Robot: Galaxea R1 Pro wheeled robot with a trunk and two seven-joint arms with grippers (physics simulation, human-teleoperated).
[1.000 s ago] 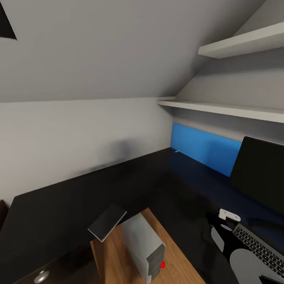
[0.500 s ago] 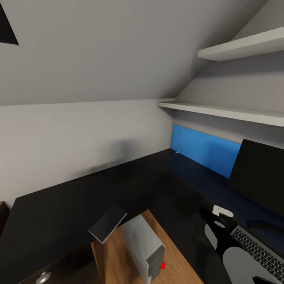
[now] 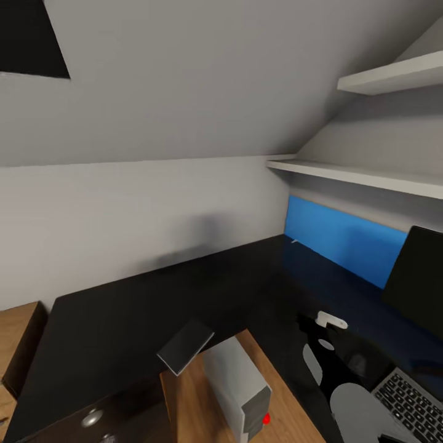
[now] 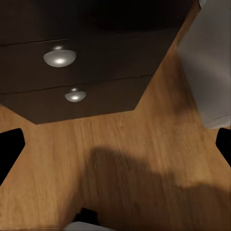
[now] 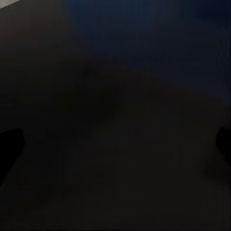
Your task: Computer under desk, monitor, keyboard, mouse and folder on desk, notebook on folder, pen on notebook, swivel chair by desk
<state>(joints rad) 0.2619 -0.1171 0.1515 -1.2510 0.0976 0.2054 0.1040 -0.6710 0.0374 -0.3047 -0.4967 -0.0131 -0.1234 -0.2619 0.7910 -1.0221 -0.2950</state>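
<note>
The left gripper [image 4: 115, 144] hangs spread wide over bare wood floor [image 4: 144, 159], its two dark fingertips [image 4: 9, 144] at opposite edges of the wrist view with nothing between them. Just beyond it stand the black drawers [image 4: 86, 72] of the desk, with two round metal knobs [image 4: 59, 57], and beside those the light-grey side of the computer [image 4: 209, 62].

The right gripper [image 5: 115, 139] is likewise spread and empty, its fingertips [image 5: 8, 144] far apart above the dark top of the desk [image 5: 115, 120], with a faint blue reflection in the surface toward the back.

From the head view, the desk [image 3: 154, 295] is the landmark. Its black L-shaped top runs along the grey-white wall and turns at the blue panel [image 3: 344, 237]. At the right end of the top sits the monitor [image 3: 421, 277], against the panel, and in front of it the keyboard [image 3: 412, 403], near the desk's front edge. A dark arm with a white piece [image 3: 329, 320] reaches over the top just left of the keyboard. In the desk's inner corner, on the floor, stands the computer [image 3: 237, 384] with a red dot on its end face. A thin grey notebook [image 3: 184, 346] lies at the desk's inner edge, partly overhanging it, right beside the computer. Two white shelves [image 3: 363, 175] hang on the wall above the panel, and a black-framed skylight [image 3: 31, 37] sits high in the sloped wall.
</note>
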